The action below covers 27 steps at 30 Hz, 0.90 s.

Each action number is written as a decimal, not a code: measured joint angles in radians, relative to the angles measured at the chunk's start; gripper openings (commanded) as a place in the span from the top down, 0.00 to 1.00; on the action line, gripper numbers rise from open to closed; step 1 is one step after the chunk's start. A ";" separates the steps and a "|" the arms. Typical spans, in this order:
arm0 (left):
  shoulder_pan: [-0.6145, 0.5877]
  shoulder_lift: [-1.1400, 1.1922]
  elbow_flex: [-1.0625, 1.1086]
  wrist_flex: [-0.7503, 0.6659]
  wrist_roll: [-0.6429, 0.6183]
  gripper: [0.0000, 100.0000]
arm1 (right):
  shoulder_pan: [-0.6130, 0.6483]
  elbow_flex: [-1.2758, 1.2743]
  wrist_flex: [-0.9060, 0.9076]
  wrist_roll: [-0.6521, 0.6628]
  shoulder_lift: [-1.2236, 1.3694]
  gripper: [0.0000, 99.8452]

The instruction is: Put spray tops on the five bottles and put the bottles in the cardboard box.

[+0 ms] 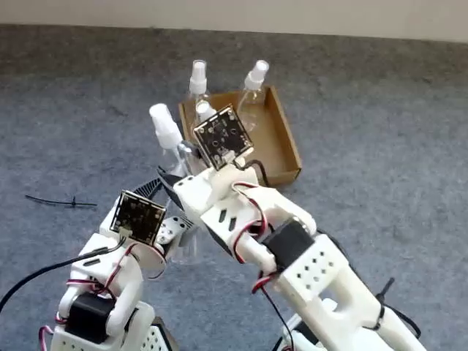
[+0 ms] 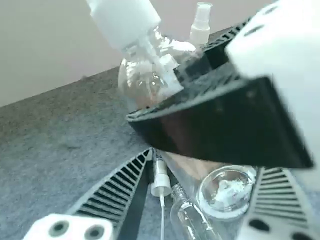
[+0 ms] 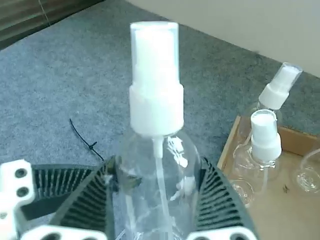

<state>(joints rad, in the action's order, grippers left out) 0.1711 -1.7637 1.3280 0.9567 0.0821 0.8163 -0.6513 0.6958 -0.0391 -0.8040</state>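
Spray bottle, likely light, slick and squashable, sits pinched at its belly by the right end effector, cardboard box at three o'clock.

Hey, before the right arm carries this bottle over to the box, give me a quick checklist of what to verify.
1. Spray top on held bottle: ok.
2. Right end effector clamps it on both sides: ok.
3. Top screwed tight: cannot tell.
4. Room in cardboard box: ok, near end bare.
5. Last bottle capped: not ok, neck open, loose top beside it.
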 measured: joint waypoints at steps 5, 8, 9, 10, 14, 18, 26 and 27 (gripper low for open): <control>-0.018 0.000 0.008 -0.003 -0.002 0.71 | 0.002 0.012 0.054 0.031 -0.037 1.00; -0.034 0.006 0.009 -0.003 0.000 0.71 | 0.005 0.012 0.075 0.063 -0.049 1.00; -0.034 0.006 0.009 -0.003 0.002 0.71 | 0.005 0.012 0.077 0.069 -0.052 1.00; -0.035 0.006 0.009 -0.003 0.003 0.71 | 0.005 0.012 0.078 0.069 -0.052 1.00; -0.035 0.008 0.009 -0.003 0.003 0.71 | -0.005 0.012 0.083 0.077 -0.052 1.00; -0.035 -0.012 0.026 0.012 -0.002 0.71 | -0.143 0.012 0.084 0.080 -0.052 1.00; -0.068 -0.003 0.032 0.034 0.005 0.71 | -0.497 -0.038 -0.117 0.080 -0.048 1.00; -0.084 -0.005 0.037 0.034 0.005 0.71 | -0.508 -0.068 -0.164 0.080 -0.034 1.00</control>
<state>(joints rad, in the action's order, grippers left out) 0.0867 -1.7683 1.3648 0.9904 0.0867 0.3084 -0.7188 0.5317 0.0407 -0.8378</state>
